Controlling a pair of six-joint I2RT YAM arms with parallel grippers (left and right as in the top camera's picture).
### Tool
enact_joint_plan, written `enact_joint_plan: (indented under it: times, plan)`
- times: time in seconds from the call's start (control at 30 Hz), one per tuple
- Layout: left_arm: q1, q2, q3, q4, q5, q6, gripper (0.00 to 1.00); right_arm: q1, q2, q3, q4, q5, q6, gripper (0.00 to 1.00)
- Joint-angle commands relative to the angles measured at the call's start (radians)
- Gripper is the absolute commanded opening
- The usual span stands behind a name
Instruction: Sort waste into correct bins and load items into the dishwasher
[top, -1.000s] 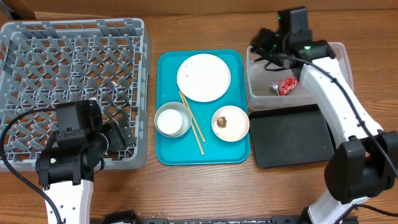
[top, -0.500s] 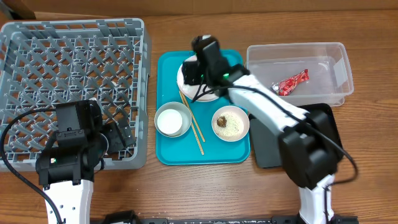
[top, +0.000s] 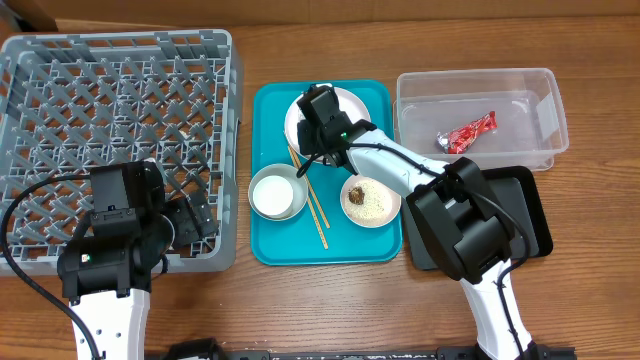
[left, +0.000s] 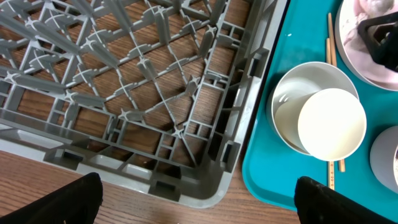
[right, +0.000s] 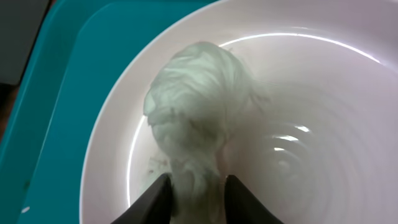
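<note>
One white tissue (right: 193, 106) on large plate (right: 323, 124), pinched by right hand (right: 198, 182), left hand (left: 196, 190) spread wide over rack (left: 124, 81)

The left arm (top: 105, 265) sits folded at the near left edge of the table, with its black wrist above a white link. The left gripper (left: 199, 202) points away from its base and tilts downward. Its two dark fingers (left: 74, 199) show only as tips in the bottom corners of the wrist view, spread wide with nothing between them.

The right arm (top: 400, 170) reaches from the near right across toward the middle, its white forearm stretched out low and its black wrist bent down. The right gripper (right: 194, 196) points steeply downward. Its dark fingers (right: 155, 199) are drawn close together and pinch the lower end of a tissue (right: 193, 106).
</note>
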Motion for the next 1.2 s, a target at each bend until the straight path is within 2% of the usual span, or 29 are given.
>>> enact_joint_plan:
  times: [0.0, 0.07, 0.17, 0.37, 0.57, 0.77, 0.9, 1.0, 1.07, 1.1, 1.17]
  plan:
    - [0.005, 0.005, 0.022, -0.001, 0.007, -0.021, 1.00, 0.001, 0.003, 0.019, -0.002, 0.006, -0.002, 0.16]
    - [0.005, 0.005, 0.022, -0.003, 0.008, -0.021, 1.00, 0.001, -0.008, 0.029, -0.031, 0.006, -0.002, 0.04]
    - [0.005, 0.005, 0.022, -0.003, 0.007, -0.021, 1.00, -0.010, -0.046, 0.058, -0.092, 0.006, -0.002, 0.04]
    - [0.005, 0.005, 0.022, -0.002, 0.007, -0.021, 1.00, -0.086, -0.249, 0.099, -0.237, 0.011, 0.001, 0.04]
    - [0.005, 0.005, 0.022, 0.014, 0.007, -0.021, 1.00, -0.214, -0.423, 0.099, -0.465, 0.034, 0.172, 0.04]
    - [0.005, 0.005, 0.022, 0.017, 0.007, -0.021, 1.00, -0.367, -0.439, 0.085, -0.761, 0.037, 0.373, 0.04]
    - [0.005, 0.005, 0.022, 0.017, 0.007, -0.021, 1.00, -0.451, -0.432, 0.021, -0.769, 0.011, 0.444, 0.04]
    - [0.005, 0.005, 0.022, 0.017, 0.007, -0.021, 1.00, -0.483, -0.432, 0.008, -0.691, -0.037, 0.380, 0.23]
    - [0.005, 0.005, 0.022, 0.017, 0.007, -0.021, 1.00, -0.496, -0.438, 0.021, -0.638, -0.090, 0.277, 0.49]
    - [0.005, 0.005, 0.022, 0.016, 0.007, -0.021, 1.00, -0.502, -0.444, 0.035, -0.634, -0.112, 0.245, 0.56]
    - [0.005, 0.005, 0.022, 0.016, 0.007, -0.021, 1.00, -0.513, -0.460, 0.074, -0.662, -0.137, 0.211, 0.59]
